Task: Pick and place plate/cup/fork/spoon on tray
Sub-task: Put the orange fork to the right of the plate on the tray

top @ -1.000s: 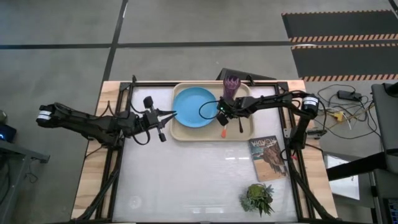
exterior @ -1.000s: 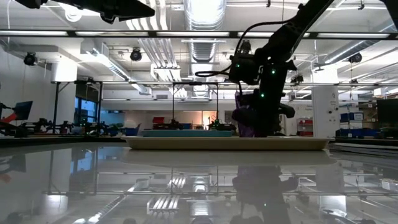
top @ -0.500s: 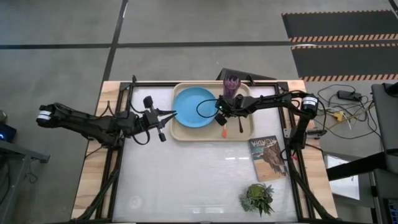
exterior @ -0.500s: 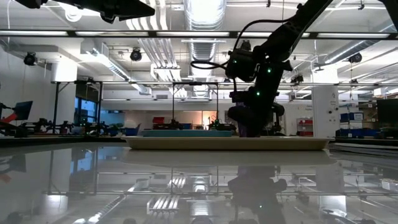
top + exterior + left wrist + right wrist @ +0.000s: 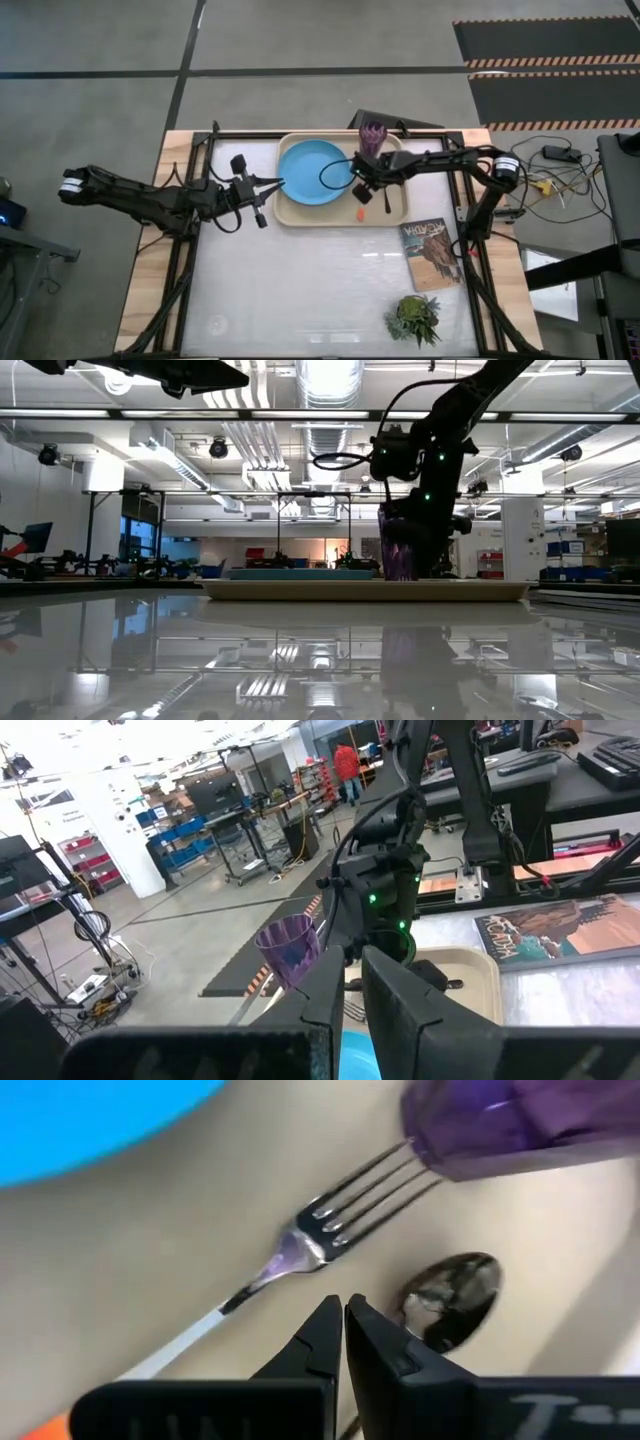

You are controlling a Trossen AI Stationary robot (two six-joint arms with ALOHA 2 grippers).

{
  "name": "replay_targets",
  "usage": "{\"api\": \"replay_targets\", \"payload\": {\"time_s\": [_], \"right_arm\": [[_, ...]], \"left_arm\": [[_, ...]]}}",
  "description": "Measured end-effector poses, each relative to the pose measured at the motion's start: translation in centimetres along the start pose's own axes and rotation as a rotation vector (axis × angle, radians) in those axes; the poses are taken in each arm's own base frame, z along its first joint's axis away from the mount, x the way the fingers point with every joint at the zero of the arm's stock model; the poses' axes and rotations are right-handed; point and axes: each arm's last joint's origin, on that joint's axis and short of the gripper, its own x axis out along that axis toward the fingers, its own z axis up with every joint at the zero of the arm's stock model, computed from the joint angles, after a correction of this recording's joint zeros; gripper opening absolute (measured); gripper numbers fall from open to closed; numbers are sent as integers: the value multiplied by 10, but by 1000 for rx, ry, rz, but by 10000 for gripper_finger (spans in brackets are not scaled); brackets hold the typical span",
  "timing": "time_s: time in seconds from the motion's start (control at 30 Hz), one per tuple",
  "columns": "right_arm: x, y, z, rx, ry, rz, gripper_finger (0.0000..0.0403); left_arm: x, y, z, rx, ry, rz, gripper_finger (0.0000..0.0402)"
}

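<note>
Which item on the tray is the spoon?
Find the cream tray at the table's far edge. The spoon lies beside the fork, near the purple cup. Unlike the silver-tined, orange-handled fork, it is dark with an oval bowl.

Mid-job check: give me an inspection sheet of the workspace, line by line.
Surface: glossy white table in a wooden border.
Job's things: tray at the far edge holds the plate, cup, fork and spoon.
Clutter: book and potted plant, right of centre.
Grippers: right gripper over the tray above the cutlery, jaws shut, empty; left gripper at the tray's left edge, jaws shut.
Cables: loose leads on the floor to the right.
Surroundings: workshop benches; a person far off in the left wrist view.
</note>
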Motion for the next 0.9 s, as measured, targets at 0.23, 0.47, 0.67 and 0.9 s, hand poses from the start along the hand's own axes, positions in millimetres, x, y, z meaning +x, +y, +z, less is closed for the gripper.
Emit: {"api": "replay_targets", "payload": {"time_s": [0.23, 0.47, 0.67, 0.9], "right_arm": [[17, 4, -3, -8, -82, 37, 8], [21, 7, -2, 7, -140, 60, 8], [17, 9, -1, -3, -148, 68, 8], [2, -9, 2, 46, -69, 135, 8]], "left_arm": [[0, 0, 0, 0, 0, 0, 22], [0, 0, 0, -3, -5, 2, 22], [0, 0, 1, -4, -7, 2, 22], [0, 0, 0, -4, -7, 2, 22]]}}
